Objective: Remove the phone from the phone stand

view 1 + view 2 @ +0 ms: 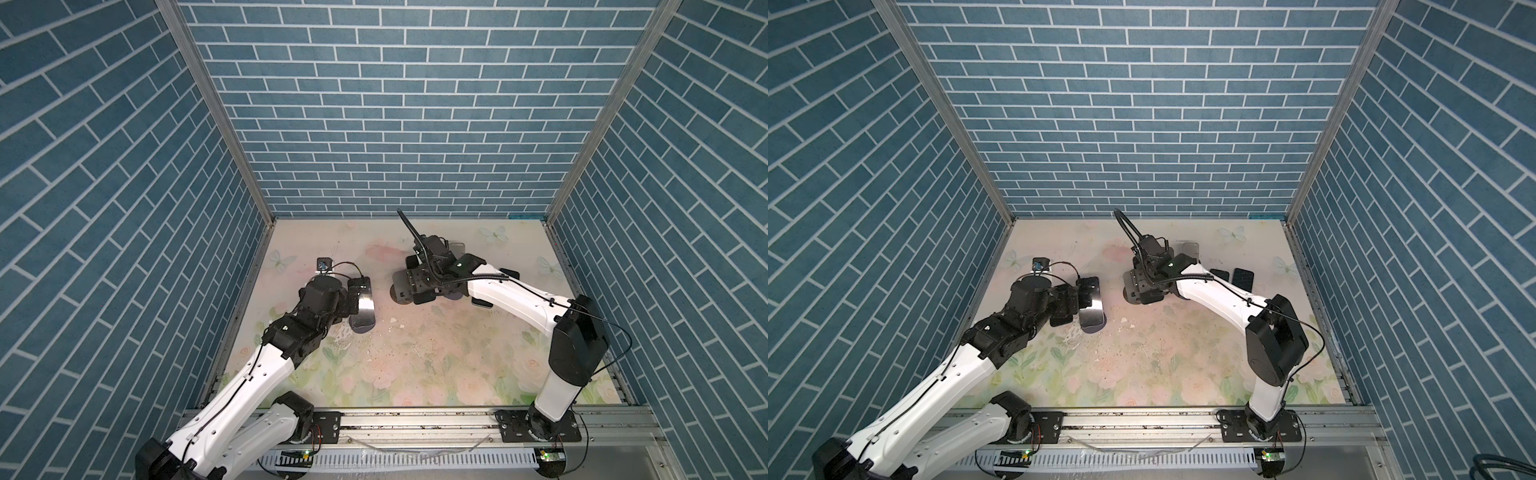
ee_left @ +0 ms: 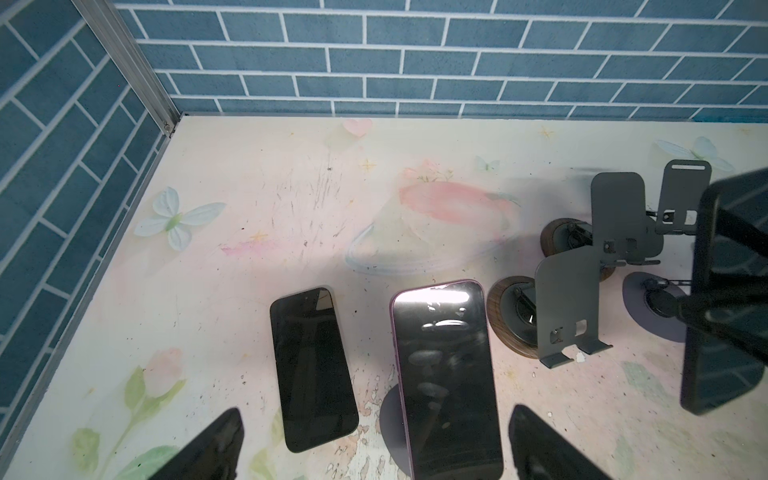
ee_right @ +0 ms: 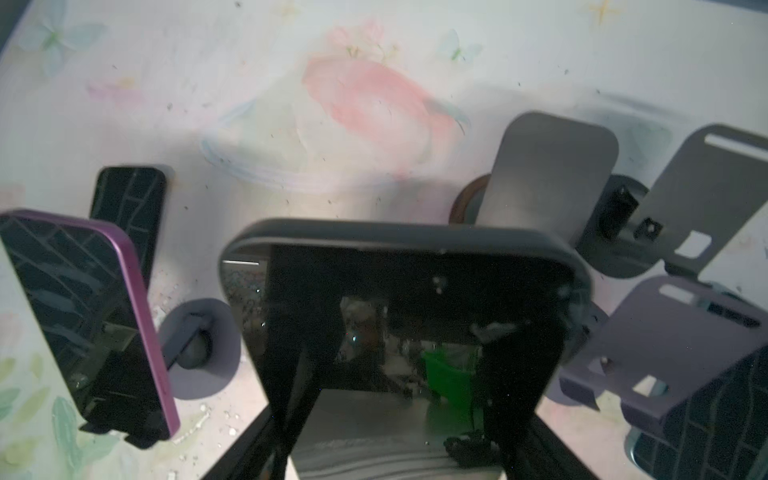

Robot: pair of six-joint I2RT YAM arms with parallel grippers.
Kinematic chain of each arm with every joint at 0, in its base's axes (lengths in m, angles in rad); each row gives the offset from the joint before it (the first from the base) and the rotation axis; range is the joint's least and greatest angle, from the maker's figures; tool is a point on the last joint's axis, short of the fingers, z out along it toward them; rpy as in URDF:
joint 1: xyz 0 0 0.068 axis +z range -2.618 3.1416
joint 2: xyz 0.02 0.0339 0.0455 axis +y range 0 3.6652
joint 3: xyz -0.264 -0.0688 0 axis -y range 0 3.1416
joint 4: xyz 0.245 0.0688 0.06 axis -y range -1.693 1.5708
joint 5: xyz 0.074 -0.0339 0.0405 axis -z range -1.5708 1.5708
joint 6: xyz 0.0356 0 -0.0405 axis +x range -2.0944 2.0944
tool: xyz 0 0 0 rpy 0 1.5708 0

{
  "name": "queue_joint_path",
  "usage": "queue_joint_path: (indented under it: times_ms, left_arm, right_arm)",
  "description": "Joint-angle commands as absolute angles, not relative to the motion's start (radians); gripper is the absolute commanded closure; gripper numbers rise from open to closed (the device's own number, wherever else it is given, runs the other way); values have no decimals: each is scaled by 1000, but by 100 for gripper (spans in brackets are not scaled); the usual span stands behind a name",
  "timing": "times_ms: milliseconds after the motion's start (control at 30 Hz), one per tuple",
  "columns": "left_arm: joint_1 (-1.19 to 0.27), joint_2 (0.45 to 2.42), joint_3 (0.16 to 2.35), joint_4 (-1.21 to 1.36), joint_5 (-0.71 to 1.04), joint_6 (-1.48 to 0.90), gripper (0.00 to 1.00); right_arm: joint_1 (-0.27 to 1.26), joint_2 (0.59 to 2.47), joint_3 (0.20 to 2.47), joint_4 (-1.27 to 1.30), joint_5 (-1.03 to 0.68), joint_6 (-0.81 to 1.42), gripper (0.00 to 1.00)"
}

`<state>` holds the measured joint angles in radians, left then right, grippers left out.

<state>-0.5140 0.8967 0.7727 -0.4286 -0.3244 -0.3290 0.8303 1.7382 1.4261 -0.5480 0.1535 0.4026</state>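
Clutter sits in two groups on floral table (image 1: pixel 415 365). Left of centre in both top views: purple-cased phone (image 2: pixel 446 374), screen dark, leaning back on its round-base phone stand (image 3: pixel 220 365). Black phone (image 2: pixel 311 365) lies flat just beside it, toward the left wall.

Left gripper (image 2: pixel 376 415) is released, jaws spread wide, hovering near the purple-cased phone without touching it, holding nothing.

Right of centre in both top views: cluster of empty grey stands (image 2: pixel 569 307) packed close together, two with wood-rimmed bases, plates tilted back. Right gripper (image 3: pixel 405 374) is down in that cluster, grasping dark-cased phone (image 3: pixel 399 235) by its side edges. Cannot tell whether that phone rests on a stand lip or is lifted clear; the arm hides it in the top views. Lavender stand (image 3: pixel 665 353) is just beside the held phone, plate bare. Two more dark phones (image 1: pixel 1233 277) lie flat to the right of the right arm in a top view, near the right wall.

In the way: stands crowd the held phone toward the back wall and right wall. The flat black phone and the stand base sit below the left jaws.

Open room: gap between the two groups is bare. Front half of table holds only crumbs and scuffs. Back left corner is bare. Blue brick walls (image 1: pixel 374 124) close the back and both sides. Metal rail (image 1: pixel 415 428) runs along the front edge.
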Motion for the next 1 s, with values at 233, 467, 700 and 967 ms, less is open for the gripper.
queue_joint_path:
  times_ms: [233, 467, 700, 967]
  left_arm:
    - [-517, 903, 772, -430, -321, -351, 0]
    - [-517, 908, 773, -425, -319, -354, 0]
    - [-518, 926, 772, -393, -307, -354, 0]
    - [-517, 965, 777, -354, -291, -345, 0]
  right_arm:
    - [831, 1631, 1241, -565, 124, 435, 44]
    - [831, 1642, 1166, -553, 107, 476, 44]
    - [832, 1672, 1125, -529, 101, 498, 44]
    - [831, 1719, 1101, -524, 118, 509, 43]
